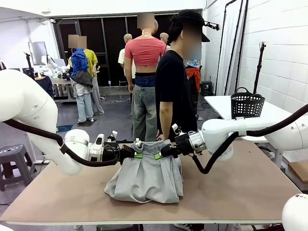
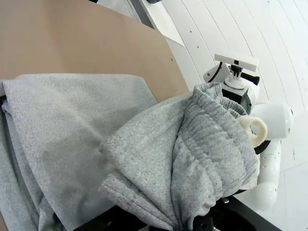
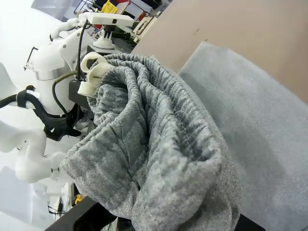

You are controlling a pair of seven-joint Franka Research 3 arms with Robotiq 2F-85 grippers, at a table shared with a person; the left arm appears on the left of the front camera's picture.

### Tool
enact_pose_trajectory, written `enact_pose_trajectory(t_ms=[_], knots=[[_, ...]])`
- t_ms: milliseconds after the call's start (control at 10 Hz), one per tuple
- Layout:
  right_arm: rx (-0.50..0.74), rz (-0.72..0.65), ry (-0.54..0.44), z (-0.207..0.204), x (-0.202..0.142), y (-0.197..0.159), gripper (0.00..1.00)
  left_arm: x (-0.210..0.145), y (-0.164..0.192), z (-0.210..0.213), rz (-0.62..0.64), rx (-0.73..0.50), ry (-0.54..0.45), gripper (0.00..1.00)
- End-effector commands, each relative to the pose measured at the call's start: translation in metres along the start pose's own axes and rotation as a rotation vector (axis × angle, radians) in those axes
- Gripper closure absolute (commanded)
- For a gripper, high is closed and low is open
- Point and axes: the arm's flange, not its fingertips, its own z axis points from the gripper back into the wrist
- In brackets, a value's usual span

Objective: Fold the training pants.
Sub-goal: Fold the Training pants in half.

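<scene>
Front view: I see left gripper and right gripper both pinching pants waistband, lifted above table.

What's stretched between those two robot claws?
The gathered waistband of the grey training pants spans the gap between the left gripper and the right gripper, each shut on it, in the front view; the legs hang to the table.
</scene>
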Motion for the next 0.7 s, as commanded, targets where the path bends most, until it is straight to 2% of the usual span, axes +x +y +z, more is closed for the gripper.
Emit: enact_pose_trajectory(t_ms=[0,100,600], knots=[[-0.056,-0.016,-0.011,0.000,0.007,-0.004,1.00,0.010,0.006,0.005,0.002,0.035,-0.005,1.00],[-0.070,-0.028,-0.017,-0.006,0.010,-0.016,1.00,0.014,0.019,0.004,0.028,0.057,-0.010,1.00],[-0.071,-0.036,-0.038,-0.011,0.015,-0.024,1.00,0.021,0.026,0.000,0.032,0.071,-0.018,1.00]])
